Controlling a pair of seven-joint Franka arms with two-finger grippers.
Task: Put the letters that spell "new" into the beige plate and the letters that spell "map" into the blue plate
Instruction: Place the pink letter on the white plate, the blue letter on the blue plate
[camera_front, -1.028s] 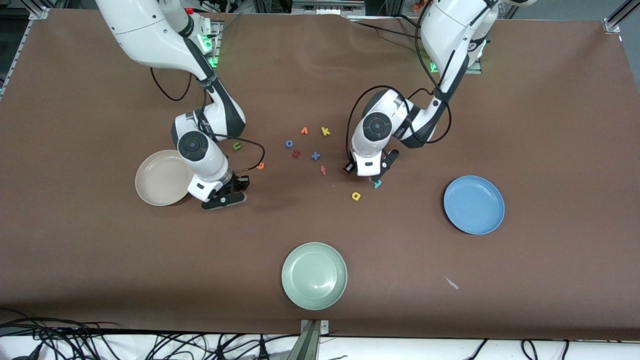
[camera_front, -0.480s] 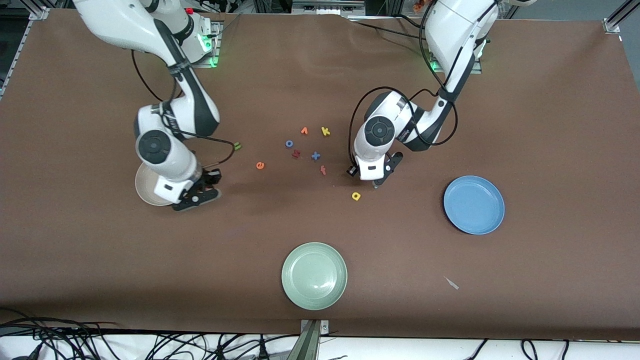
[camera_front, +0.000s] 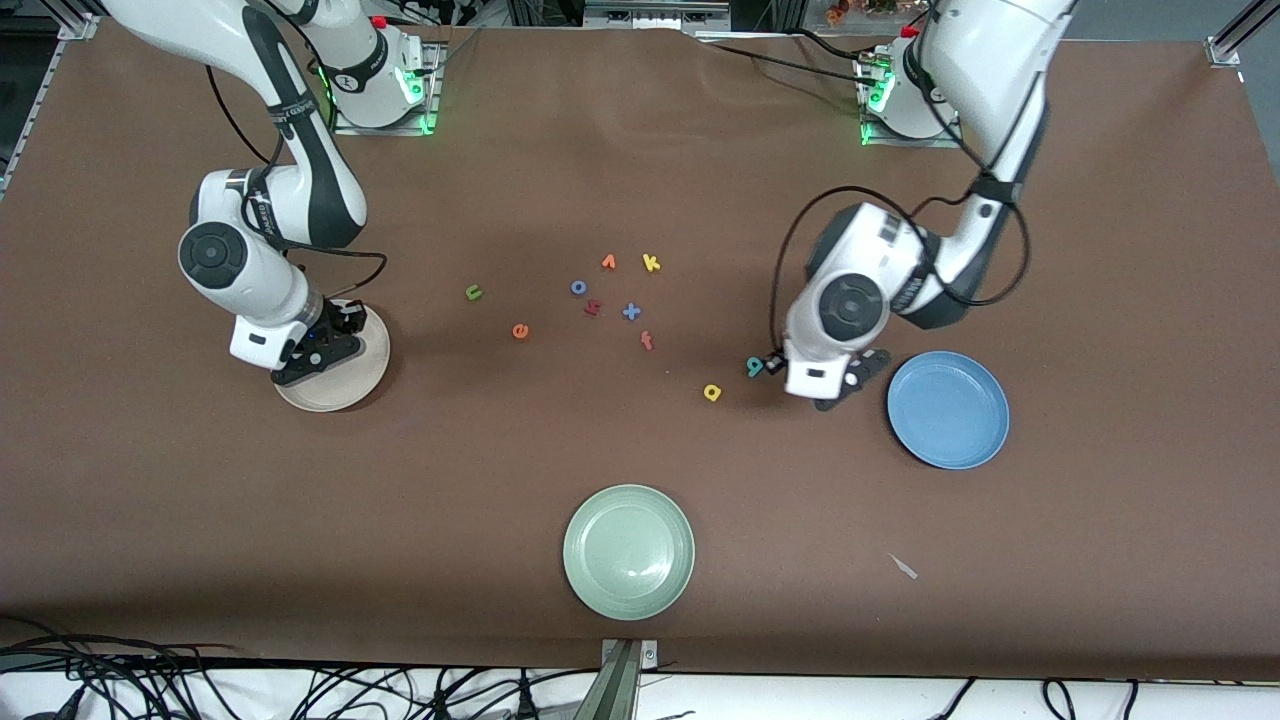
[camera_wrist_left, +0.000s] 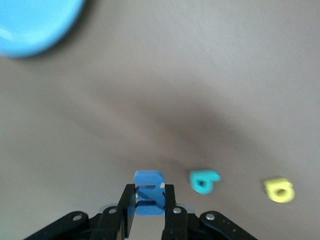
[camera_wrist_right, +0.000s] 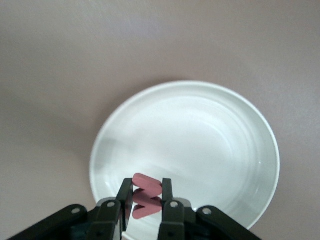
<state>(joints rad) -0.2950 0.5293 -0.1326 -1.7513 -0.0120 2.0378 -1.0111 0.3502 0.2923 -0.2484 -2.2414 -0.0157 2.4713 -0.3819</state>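
Brown cloth covers the whole counter (camera_front: 1100, 200), smooth and lightly creased, with black cables trailing along the edge closest to the front camera and metal framing visible past the arm bases.

Nearest that camera sits a pale green plate (camera_front: 629, 551), and a small pale scrap (camera_front: 904, 567) lies on the cloth toward the left arm's end. Farther in, the blue plate (camera_front: 948, 409) rests toward the left arm's end. The left gripper (camera_wrist_left: 149, 212) hangs over the cloth just beside that plate, its jaws pinching the blue m (camera_wrist_left: 149, 192). On the cloth close by lie the teal p (camera_front: 755, 367) and, a little nearer the camera, the yellow a (camera_front: 712, 392).

Toward the right arm's end rests the beige plate (camera_front: 365, 375). The right gripper (camera_wrist_right: 146, 210) hovers over it, jaws pinching the pinkish-red w (camera_wrist_right: 146, 196) above the plate's inner edge.

Farther still, the loose letters are scattered mid-counter: a red letter (camera_front: 647, 341), the orange e (camera_front: 520, 331), a blue x (camera_front: 631, 312), a dark red letter (camera_front: 592, 308), the green n (camera_front: 474, 292), a blue o (camera_front: 578, 287), then an orange v (camera_front: 608, 262) and a yellow k (camera_front: 651, 263) farthest from the camera. Green lights glow at both arm bases.
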